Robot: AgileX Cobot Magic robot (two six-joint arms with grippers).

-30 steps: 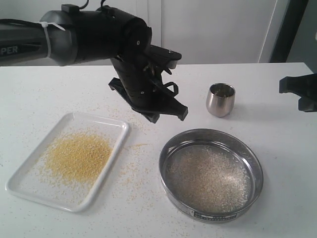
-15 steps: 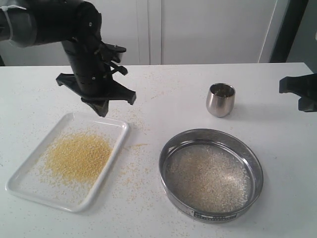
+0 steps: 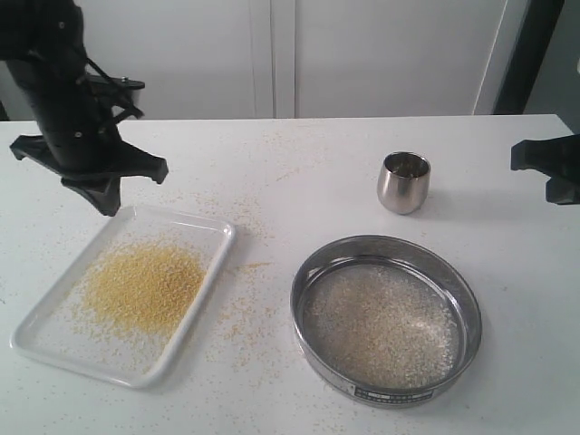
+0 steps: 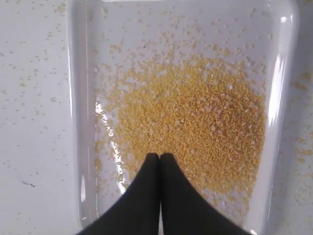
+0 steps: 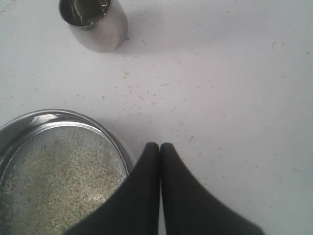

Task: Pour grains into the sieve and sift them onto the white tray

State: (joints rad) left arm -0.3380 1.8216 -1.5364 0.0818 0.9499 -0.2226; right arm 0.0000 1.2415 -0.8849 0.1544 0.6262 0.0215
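Note:
The white tray [image 3: 54,337] lies at the front left with a heap of fine yellow grains [image 3: 143,286] on it. The sieve [image 3: 450,276] rests on the table at the front right, its mesh covered with coarser whitish grains [image 3: 381,324]. My left gripper [image 3: 107,201] hangs shut and empty above the tray's far end; the left wrist view shows its tip [image 4: 160,156] over the yellow grains [image 4: 195,122] in the tray [image 4: 80,98]. My right gripper [image 3: 557,178] waits at the right edge, shut and empty, its tip [image 5: 160,146] beside the sieve [image 5: 73,120].
A small rounded steel cup [image 3: 403,182] stands upright behind the sieve, also in the right wrist view [image 5: 94,22]. Stray yellow grains [image 3: 245,308] are scattered over the white table between tray and sieve and behind the tray.
My left arm has swung left from above the table's middle to above the tray's far end. The right arm, sieve, cup and tray have not moved.

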